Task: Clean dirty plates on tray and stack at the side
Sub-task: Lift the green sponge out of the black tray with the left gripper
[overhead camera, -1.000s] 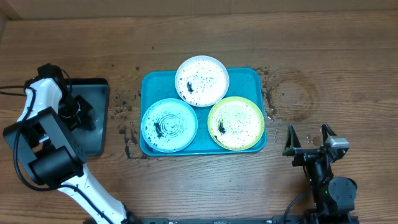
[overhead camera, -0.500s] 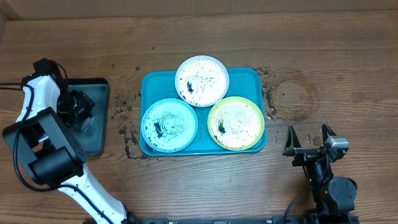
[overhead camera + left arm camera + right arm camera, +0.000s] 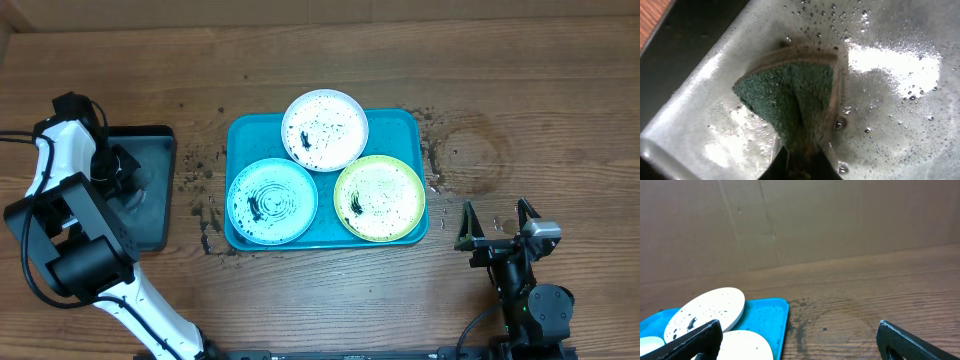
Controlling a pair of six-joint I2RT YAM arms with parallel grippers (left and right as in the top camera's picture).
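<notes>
The left claw (image 3: 799,166) is pinching a dark green scouring sponge (image 3: 790,97) closed between its fingers. It is holding the sponge against the wet grey floor of the small black tray (image 3: 150,225) directly beneath it. Well off to that claw's right, the large teal-blue plastic tray (image 3: 400,125) is carrying the white-rimmed plate (image 3: 325,130), the light-teal plate (image 3: 272,200) and the lime-green plate (image 3: 379,197), all round and dirt-speckled. The right claw (image 3: 494,218) is sitting wide open and empty over the brown wooden bench (image 3: 540,90), with the teal tray just to its left.
</notes>
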